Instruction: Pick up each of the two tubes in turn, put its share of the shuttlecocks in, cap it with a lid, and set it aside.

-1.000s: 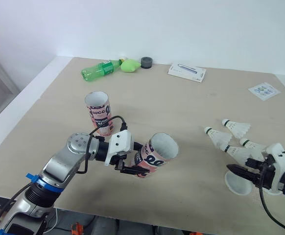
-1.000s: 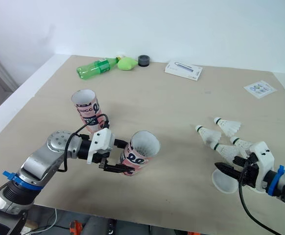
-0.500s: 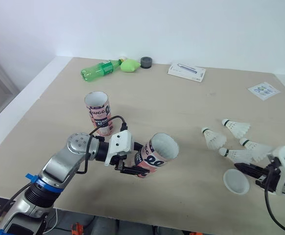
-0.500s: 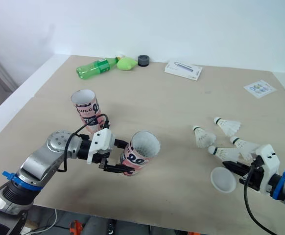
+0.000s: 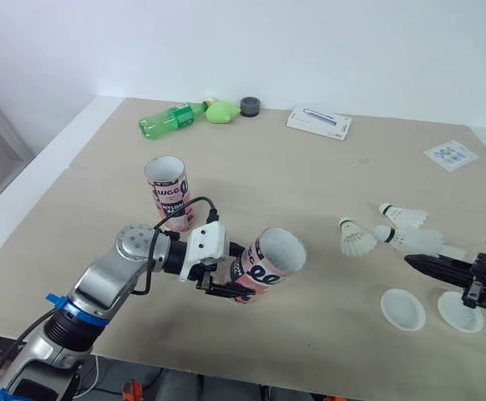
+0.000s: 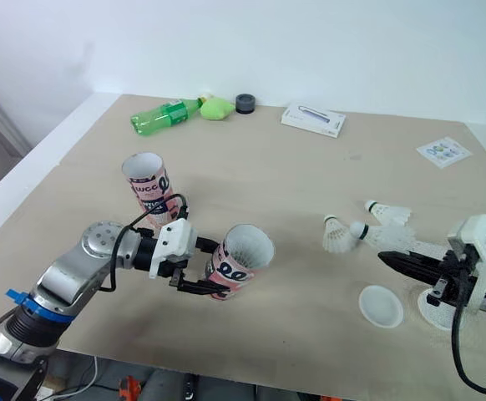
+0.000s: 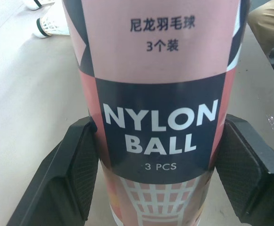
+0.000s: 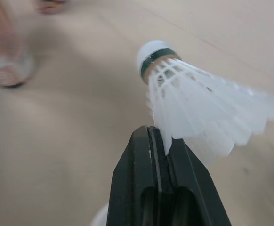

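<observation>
Now the table (image 5: pixel 310 167) carries all my work, and the biggest thing lifted off it is the tube (image 5: pixel 270 264) in my left gripper (image 5: pixel 226 272). Both fingers are clamped on its printed wall near the closed end. I hold it tilted above the near edge with its open mouth turned toward the right side, so a shuttlecock can go in cork first.

The other tube (image 5: pixel 169 194) stands upright, mouth up, toward the left edge and apart from the one I hold; I judge its turn comes later. Two white lids (image 5: pixel 402 308) lie flat by the near right corner, just beside each other, handy for capping once a tube has its share.

My right gripper (image 8: pixel 154 137) has its fingers closed to a thin pinch on the skirt rim of one shuttlecock (image 8: pixel 198 99). Its cork points away from the fingers, which suits a straight feed into the mouth. Three more shuttlecocks (image 5: pixel 356 240) lie on the table beyond the lids, toward the right edge. I see a shuttlecock's skirt inside the held tube's mouth, so I judge the filling is already under way.
</observation>
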You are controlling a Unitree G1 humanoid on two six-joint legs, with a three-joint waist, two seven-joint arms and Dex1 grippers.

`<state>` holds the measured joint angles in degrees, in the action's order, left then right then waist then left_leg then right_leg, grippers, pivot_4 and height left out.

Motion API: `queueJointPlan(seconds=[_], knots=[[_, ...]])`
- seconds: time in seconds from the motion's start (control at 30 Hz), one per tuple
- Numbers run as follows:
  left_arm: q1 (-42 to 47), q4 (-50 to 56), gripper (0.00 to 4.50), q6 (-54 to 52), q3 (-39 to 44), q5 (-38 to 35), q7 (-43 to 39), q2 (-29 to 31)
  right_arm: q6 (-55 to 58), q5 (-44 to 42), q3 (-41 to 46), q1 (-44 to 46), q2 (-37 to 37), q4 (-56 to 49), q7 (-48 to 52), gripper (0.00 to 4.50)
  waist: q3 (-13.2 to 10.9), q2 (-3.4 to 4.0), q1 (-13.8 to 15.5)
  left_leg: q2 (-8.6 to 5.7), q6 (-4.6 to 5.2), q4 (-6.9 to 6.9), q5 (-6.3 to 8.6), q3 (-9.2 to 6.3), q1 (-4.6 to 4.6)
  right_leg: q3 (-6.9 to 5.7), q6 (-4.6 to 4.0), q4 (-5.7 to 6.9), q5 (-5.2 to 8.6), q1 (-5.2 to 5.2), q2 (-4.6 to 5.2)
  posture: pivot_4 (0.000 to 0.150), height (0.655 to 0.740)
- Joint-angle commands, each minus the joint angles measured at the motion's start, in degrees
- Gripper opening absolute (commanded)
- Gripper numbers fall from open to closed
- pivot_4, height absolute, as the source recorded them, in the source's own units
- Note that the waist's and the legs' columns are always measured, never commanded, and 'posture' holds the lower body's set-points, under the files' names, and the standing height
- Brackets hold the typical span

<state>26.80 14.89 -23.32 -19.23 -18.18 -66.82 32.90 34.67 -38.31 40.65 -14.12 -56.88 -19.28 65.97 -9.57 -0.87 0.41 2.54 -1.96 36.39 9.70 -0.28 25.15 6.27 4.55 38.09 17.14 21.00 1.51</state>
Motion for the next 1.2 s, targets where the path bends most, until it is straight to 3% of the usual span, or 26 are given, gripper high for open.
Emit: queueJointPlan(seconds=[0.03, 0.27, 0.6, 1.0, 1.2], knots=[[0.27, -2.24, 3.15, -0.26, -1.62, 2.04, 0.2, 0.17, 1.48, -5.28, 3.34, 4.91, -4.92, -7.48, 1.02, 0.09, 0.0, 0.01, -0.07, 0.01, 0.0, 0.01, 0.0, 0.02, -0.03, 0.02, 0.0, 0.0, -0.01, 0.0, 0.0, 0.15, 0.7294], [2.08, -3.11, 3.15, -0.67, -1.76, 1.74, -0.39, -0.08, 0.42, -8.92, -8.17, 16.4, -11.3, -15.71, 0.97, 0.09, -0.07, -0.2, -0.03, 0.07, 0.12, 0.01, -0.09, -0.01, -0.02, -0.09, -0.08, -0.05, -0.08, 0.2, 0.02, 0.15, 0.7294], [3.78, -4.13, 3.15, -0.87, -1.67, 1.67, -0.76, -0.46, -10.93, 2.13, -30.68, 34.35, -15.22, -12.26, 9.92, 0.09, -0.09, -0.2, -0.03, 0.01, 0.11, -0.06, -0.09, 0.21, 0.07, -0.08, -0.1, -0.08, -0.07, 0.36, 0.24, 0.15, 0.7294], [3.95, -2.98, 3.15, -2.05, -1.37, 1.46, 0.02, -0.41, -17.7, 11.26, -44.13, 50.36, -9.32, -6.48, 15.58, 0.09, -0.1, -0.18, -0.1, 0.06, 0.11, -0.1, -0.09, 0.29, 0.12, -0.1, -0.18, -0.07, -0.12, 0.33, 0.22, 0.15, 0.7294], [4.14, -2.98, 3.15, -2.46, -1.21, 1.52, 0.21, -0.51, -19.35, 14.36, -46.83, 52.18, -8.33, -6.43, 17.81, 0.09, -0.1, -0.17, -0.07, 0.07, 0.1, -0.11, -0.08, 0.29, 0.12, -0.1, -0.22, -0.06, -0.11, 0.35, 0.2, 0.15, 0.7294]])
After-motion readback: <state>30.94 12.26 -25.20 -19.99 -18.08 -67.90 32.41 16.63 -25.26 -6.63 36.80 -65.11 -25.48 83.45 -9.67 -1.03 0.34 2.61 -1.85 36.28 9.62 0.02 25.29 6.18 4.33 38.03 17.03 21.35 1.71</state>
